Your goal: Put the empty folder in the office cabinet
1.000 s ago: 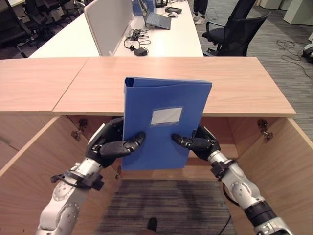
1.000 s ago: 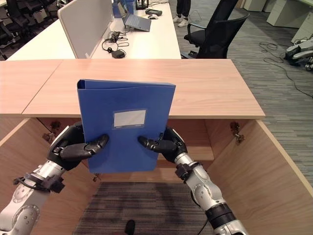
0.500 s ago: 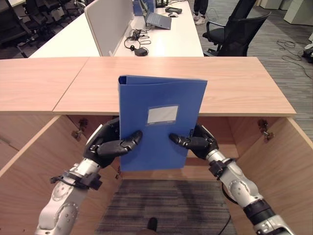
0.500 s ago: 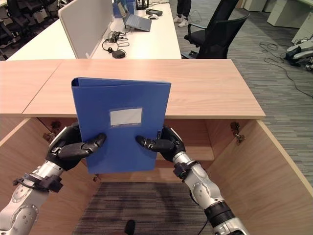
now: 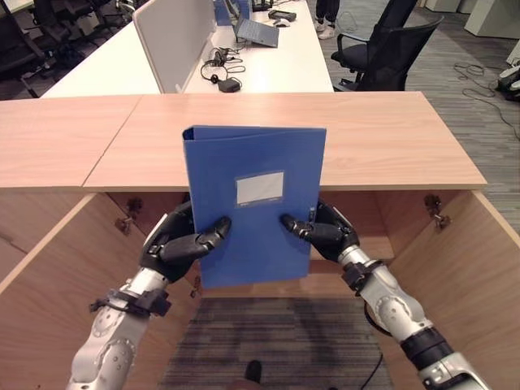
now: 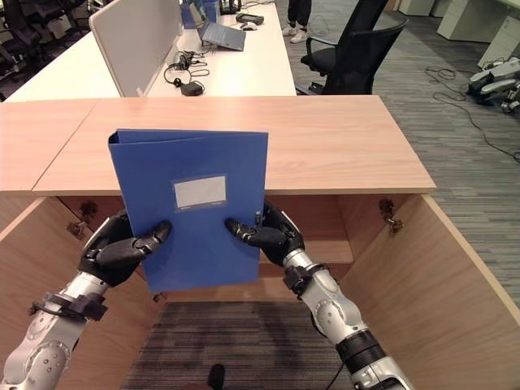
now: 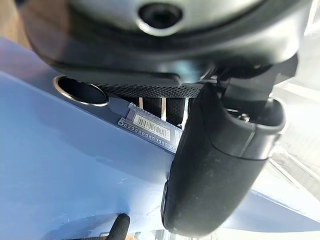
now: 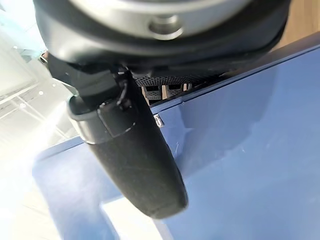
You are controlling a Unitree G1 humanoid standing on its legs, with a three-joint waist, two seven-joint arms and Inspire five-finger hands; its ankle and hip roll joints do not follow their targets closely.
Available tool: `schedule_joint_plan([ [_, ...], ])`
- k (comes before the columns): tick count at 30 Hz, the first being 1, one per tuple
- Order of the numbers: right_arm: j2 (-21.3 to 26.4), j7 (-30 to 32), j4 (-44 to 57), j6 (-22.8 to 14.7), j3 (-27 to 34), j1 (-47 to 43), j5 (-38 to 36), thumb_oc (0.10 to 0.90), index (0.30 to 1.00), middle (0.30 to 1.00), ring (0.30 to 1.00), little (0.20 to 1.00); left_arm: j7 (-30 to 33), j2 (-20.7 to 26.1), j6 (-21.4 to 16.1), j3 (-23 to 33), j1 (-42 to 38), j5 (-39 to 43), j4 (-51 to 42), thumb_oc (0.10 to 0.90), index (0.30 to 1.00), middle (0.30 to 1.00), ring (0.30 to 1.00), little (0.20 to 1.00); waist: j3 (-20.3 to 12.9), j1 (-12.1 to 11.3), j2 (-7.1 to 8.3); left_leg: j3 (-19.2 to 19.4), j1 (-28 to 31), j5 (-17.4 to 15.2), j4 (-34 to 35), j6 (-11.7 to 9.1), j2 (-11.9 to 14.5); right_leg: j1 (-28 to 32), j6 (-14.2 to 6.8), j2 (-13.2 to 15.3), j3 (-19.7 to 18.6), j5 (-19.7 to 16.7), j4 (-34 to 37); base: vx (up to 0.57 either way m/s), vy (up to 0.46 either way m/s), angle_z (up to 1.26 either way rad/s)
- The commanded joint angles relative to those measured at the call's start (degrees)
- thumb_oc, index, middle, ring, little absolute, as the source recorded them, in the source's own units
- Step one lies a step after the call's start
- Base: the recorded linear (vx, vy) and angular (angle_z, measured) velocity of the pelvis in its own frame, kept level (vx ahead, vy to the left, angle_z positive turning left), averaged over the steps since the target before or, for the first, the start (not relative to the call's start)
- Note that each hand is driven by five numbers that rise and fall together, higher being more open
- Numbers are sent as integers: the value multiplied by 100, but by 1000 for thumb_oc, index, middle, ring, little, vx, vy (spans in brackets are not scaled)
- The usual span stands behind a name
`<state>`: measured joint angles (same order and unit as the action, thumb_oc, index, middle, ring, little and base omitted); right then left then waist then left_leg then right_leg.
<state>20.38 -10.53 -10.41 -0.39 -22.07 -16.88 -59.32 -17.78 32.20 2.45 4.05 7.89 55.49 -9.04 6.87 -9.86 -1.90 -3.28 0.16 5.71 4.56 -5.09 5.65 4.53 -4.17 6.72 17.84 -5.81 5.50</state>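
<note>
A blue folder [image 5: 253,203] with a white label stands upright in front of the open wooden office cabinet [image 5: 382,223]. My left hand [image 5: 175,244] grips its lower left edge, thumb across the front. Along the lower right edge my right hand [image 5: 325,234] holds it the same way. The folder's top rises above the cabinet's top board [image 5: 390,142] in the eye views. In the left wrist view the thumb [image 7: 215,165] presses on the blue cover [image 7: 60,170]. The right wrist view shows the thumb [image 8: 135,155] lying on the cover [image 8: 250,165].
Both cabinet doors [image 5: 455,284] swing open at left and right, flanking grey carpet [image 5: 276,341]. Behind the cabinet stands a white desk [image 5: 268,57] with a laptop, cables and a divider panel. A black office chair [image 5: 390,49] is at the back right.
The folder has shifted slightly to the left with both hands still on it. The camera has moved a little too.
</note>
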Motion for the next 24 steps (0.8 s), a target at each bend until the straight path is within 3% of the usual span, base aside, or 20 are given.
schedule_joint_plan([
  [1,-1913,-1001,1598,-371,-997,-1630,-898,400,300,300,300,300,-728,-489,-345,-1299,-1236,578,-1196,400,300,300,300,300,-375,87,72,-160,390,-737,44,60,-11,342,-392,206,117,634,-50,0,0,0],
  [10,-1739,-1033,1522,-211,-1122,-1513,-867,400,300,300,300,300,-739,-419,-362,-1194,-1116,464,-1212,400,300,300,300,300,-367,79,91,-114,383,-725,44,45,5,325,-390,176,159,637,-50,-7,0,-4],
  [18,-1103,-1370,1339,319,-1486,-1126,-515,400,300,300,300,300,-965,-109,-336,-1002,-995,344,-1159,400,300,300,300,300,-326,107,127,-148,353,-691,44,23,5,318,-398,159,193,654,-50,-2,-1,-1],
  [19,-1009,-1418,1318,375,-1531,-1093,-462,400,300,300,300,300,-992,-74,-335,-966,-973,347,-1154,489,434,434,434,434,-320,101,132,-150,349,-688,44,20,6,316,-401,158,192,657,-50,10,-7,4],
  [20,-916,-1472,1280,443,-1576,-1073,-419,400,300,300,300,300,-1011,-26,-344,-935,-953,339,-1142,533,500,500,500,500,-317,93,139,-158,342,-682,44,19,6,314,-402,157,193,655,-50,11,-4,4],
  [21,-827,-1519,1264,483,-1598,-1065,-375,400,300,300,300,300,-1021,21,-379,-906,-941,325,-1122,731,796,796,796,796,-314,93,142,-162,338,-679,44,17,6,316,-402,156,199,658,-50,13,-5,4],
  [22,-720,-1555,1244,535,-1624,-1043,-322,400,300,300,300,300,-1035,83,-387,-894,-930,296,-1099,800,900,900,900,900,-309,90,151,-174,335,-675,44,16,4,318,-402,153,204,658,-50,14,-5,3],
  [24,-509,-1647,1189,642,-1681,-1002,-239,400,300,300,300,300,-1059,192,-426,-849,-919,245,-1021,800,900,900,900,900,-302,81,163,-183,326,-665,44,7,0,324,-409,155,224,661,-50,15,-2,4],
])
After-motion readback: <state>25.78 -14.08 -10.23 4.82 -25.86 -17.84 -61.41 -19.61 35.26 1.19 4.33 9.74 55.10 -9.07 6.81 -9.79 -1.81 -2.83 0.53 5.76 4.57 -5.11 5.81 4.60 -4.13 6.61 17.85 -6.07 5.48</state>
